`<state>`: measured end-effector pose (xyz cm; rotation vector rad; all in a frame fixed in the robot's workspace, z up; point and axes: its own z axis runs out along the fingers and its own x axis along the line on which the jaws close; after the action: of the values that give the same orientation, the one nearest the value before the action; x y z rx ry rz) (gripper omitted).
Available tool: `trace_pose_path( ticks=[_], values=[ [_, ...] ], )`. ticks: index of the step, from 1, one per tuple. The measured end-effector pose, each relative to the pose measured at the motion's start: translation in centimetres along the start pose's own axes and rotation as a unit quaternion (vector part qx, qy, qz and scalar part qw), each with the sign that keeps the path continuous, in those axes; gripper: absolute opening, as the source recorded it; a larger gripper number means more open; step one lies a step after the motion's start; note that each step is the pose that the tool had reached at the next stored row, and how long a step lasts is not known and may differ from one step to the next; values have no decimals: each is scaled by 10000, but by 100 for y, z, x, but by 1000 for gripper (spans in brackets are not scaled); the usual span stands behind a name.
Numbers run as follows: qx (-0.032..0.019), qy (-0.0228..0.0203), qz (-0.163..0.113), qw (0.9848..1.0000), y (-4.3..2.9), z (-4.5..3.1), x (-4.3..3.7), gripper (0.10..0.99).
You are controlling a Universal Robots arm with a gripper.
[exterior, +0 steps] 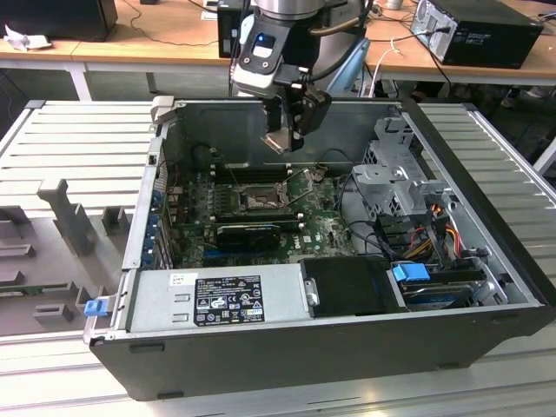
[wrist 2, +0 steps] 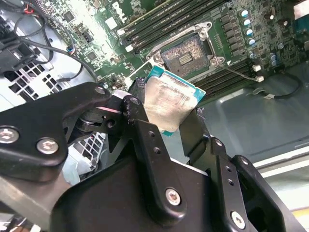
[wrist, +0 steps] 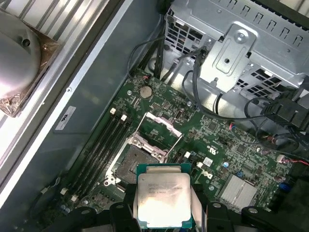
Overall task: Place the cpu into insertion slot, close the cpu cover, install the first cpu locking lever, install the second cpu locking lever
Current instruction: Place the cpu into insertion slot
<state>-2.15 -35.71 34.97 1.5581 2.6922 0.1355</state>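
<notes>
Claw (exterior: 281, 139) grips cpu (wrist: 164, 200) by its edges, held in air above green board (exterior: 323, 223) inside open computer case (exterior: 261, 356); insertion slot (wrist: 138, 162) sits bare below, cpu cover (wrist: 157, 128) raised open beside it.

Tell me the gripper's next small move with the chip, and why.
Probably ease it down toward the small square black socket: the gripper holds the pale silvery square cpu above the green board, apart from the socket, whose thin silver frame cover stands open.
</notes>
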Motion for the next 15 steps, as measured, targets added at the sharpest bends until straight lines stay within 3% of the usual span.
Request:
trace_pose_path(
  ticks=[11, 15],
  values=[
    [-9, -40, 451, 9990, -1, 8, 0, 529],
    [-14, -65, 724, 9974, -1, 17, 0, 529]
  ],
)
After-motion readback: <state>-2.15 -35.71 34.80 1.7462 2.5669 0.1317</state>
